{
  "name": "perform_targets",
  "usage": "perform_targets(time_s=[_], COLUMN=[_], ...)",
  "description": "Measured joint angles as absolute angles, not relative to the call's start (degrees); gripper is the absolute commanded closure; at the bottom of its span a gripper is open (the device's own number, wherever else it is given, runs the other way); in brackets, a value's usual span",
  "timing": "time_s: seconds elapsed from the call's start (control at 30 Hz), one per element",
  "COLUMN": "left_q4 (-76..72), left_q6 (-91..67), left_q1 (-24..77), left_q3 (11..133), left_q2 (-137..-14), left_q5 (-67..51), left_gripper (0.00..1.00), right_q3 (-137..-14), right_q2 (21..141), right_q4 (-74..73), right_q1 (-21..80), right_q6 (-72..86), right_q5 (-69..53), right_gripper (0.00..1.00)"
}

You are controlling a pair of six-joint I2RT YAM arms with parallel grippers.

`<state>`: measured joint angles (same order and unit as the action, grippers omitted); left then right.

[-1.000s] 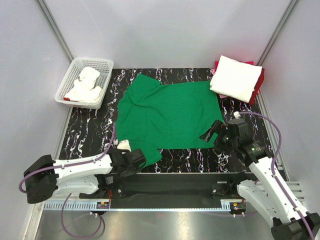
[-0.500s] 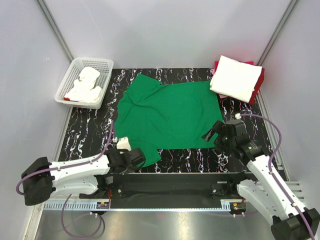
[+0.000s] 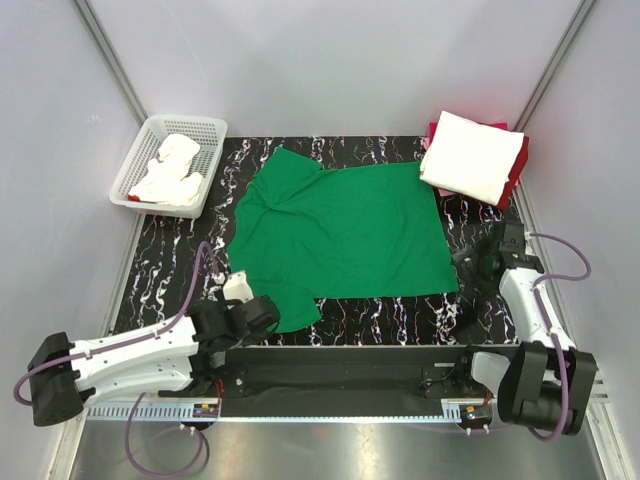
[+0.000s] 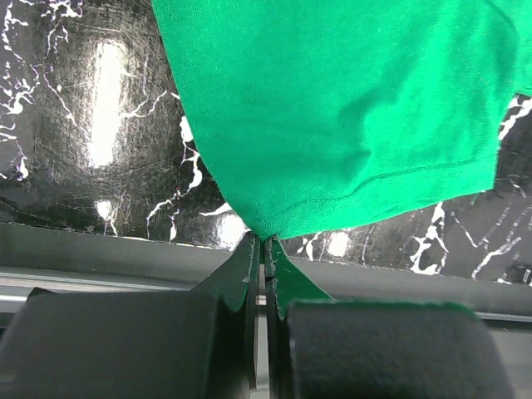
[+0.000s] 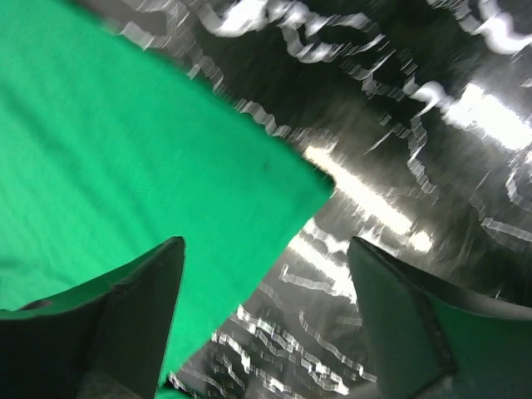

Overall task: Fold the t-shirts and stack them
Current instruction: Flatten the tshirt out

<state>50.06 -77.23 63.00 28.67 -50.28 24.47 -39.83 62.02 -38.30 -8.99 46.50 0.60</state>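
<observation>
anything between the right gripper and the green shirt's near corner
Nothing visible: the right gripper is open, and the corner of the green t-shirt lies just ahead of its fingers on the table.

The black, white-veined table carries a green t-shirt spread flat across its middle, a white mesh basket at its far left corner, and at its far right corner a folded white t-shirt lying on a red t-shirt.
</observation>
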Motion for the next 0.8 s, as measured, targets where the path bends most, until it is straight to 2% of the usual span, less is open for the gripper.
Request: perform_targets(time_s=[0.17,0.2,0.3,0.47,0.53,0.63,0.67,0.73,0.8], left_q4=[50.63,50.72,50.78,50.94,50.94,50.92,50.94,50.96,50.98], left_q6=[-77.23,-77.23,-77.23,-77.21,-77.19,-77.08,-77.03,-77.01,-77.01], left_q1=[63.00,63.00,63.00,63.00,63.00,63.00,63.00,63.00,63.00], left_q3=[28.47,28.47,28.47,28.47,28.47,28.47,28.47,28.47,28.47], left_q2=[-48.14,-48.14,-48.14,-48.16,-48.18,-48.62,-48.77,-48.90,-48.82], left_q5=[24.47,24.47,24.47,24.47,24.47,24.47,24.47,24.47,24.47], left_gripper=[1.00,1.00,1.00,1.00,1.00,1.00,1.00,1.00,1.00], right_q3=[-36.23,-35.53,-34.20,-34.00,-33.63,-33.19,-33.12,-33.10,-33.10], right_q2=[66.87,68.40,73.36,74.37,74.37,74.78,75.37,76.58,77.06], right_q4=[-33.39,-32.29,-29.67,-25.89,-25.06,-23.99,-23.62,-22.81,-22.06], right_q1=[-15.05,-15.49,-15.59,-15.66,-15.64,-15.64,-15.66,-15.68,-15.70], right_q6=[45.10,44.84,44.07,43.48,43.38,42.96,42.74,42.39,42.28], right_q5=[-2.35,-2.83,-5.26,-7.70,-8.25,-8.82,-9.23,-10.22,-11.16], right_gripper=[0.29,0.35,0.40,0.47,0.52,0.72,0.86,0.97,1.00])
